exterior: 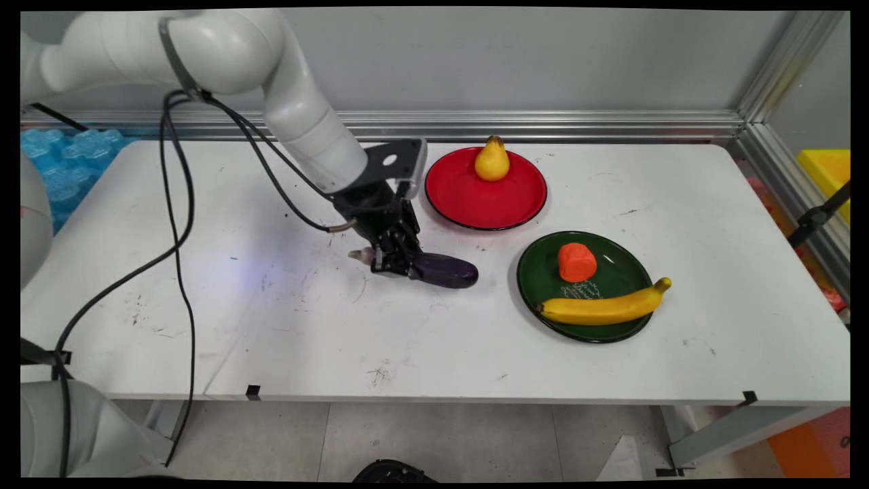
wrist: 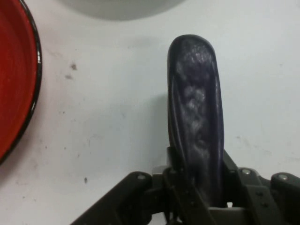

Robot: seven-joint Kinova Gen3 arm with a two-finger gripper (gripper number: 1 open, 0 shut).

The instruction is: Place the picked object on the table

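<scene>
Seen from the camera above the table's near side, my gripper (exterior: 392,261) is raised above the white table (exterior: 271,326), pinching the stem end of a dark purple eggplant (exterior: 445,270), which is held on its side above the table's middle with its pale stem tip poking out to the picture's left of my fingers. I judge that I have it close to the stem because the body narrows there, so the fingers can reach round it. Just beyond it sits a red plate (exterior: 485,204) with a yellow pear (exterior: 491,161) upright near its middle; to the right, a green plate (exterior: 611,272) carries an orange-red lump (exterior: 577,262) and a banana (exterior: 601,307) lying across its near edge, its tip hanging past the rim. A faint pale marking shows on the green plate between the two, too small for me to read. Through the hand camera, the eggplant (wrist: 196,126) runs straight up from between my fingers, its wrinkled skin pressed on both sides by the black linkage, held above the bare table (wrist: 103,117). An arc of the red plate (wrist: 14,79) shows at the picture's left, apart from the eggplant. No brand or label is legible in either view.
</scene>
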